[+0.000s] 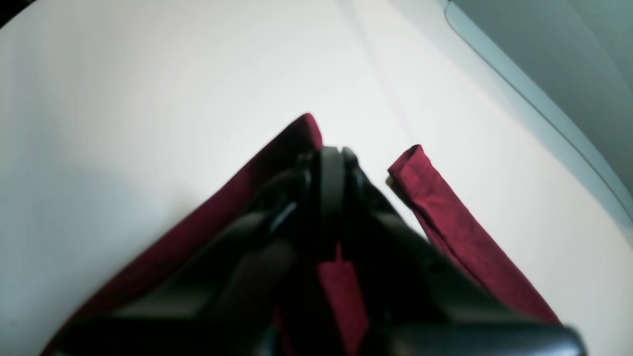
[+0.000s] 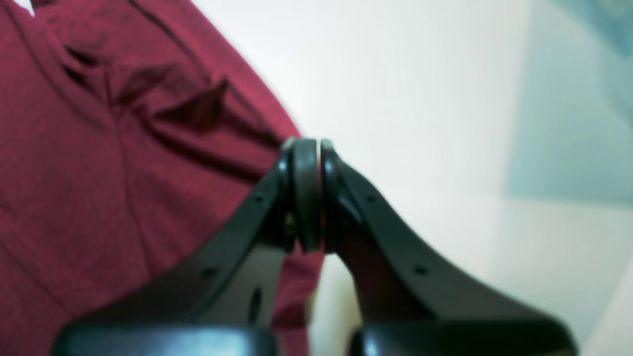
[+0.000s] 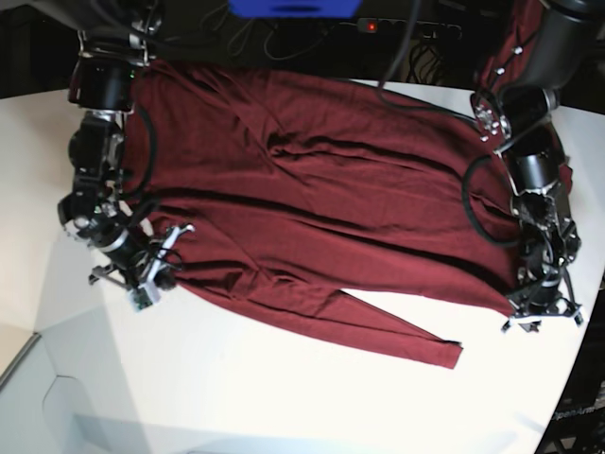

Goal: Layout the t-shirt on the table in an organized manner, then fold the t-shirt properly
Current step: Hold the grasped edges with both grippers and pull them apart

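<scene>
The dark red t-shirt [image 3: 312, 199] lies spread across the white table [image 3: 284, 397], one long sleeve [image 3: 406, 336] reaching toward the front. My right gripper [image 2: 307, 143] [image 3: 153, 284] is shut at the shirt's left edge [image 2: 99, 163], and creases in the cloth run toward its tips. My left gripper [image 1: 332, 151] [image 3: 539, 317] is shut at the shirt's right hem corner. Red fabric [image 1: 341, 291] shows between its fingers, and a fold [image 1: 277, 158] rises beside them. The sleeve's cuff [image 1: 415, 173] lies just left of this gripper.
The table's curved edge [image 1: 524, 94] runs close along the right of the left wrist view. A lower pale surface [image 3: 57, 407] sits at the front left. Cables and a power strip [image 3: 397, 24] lie behind the table.
</scene>
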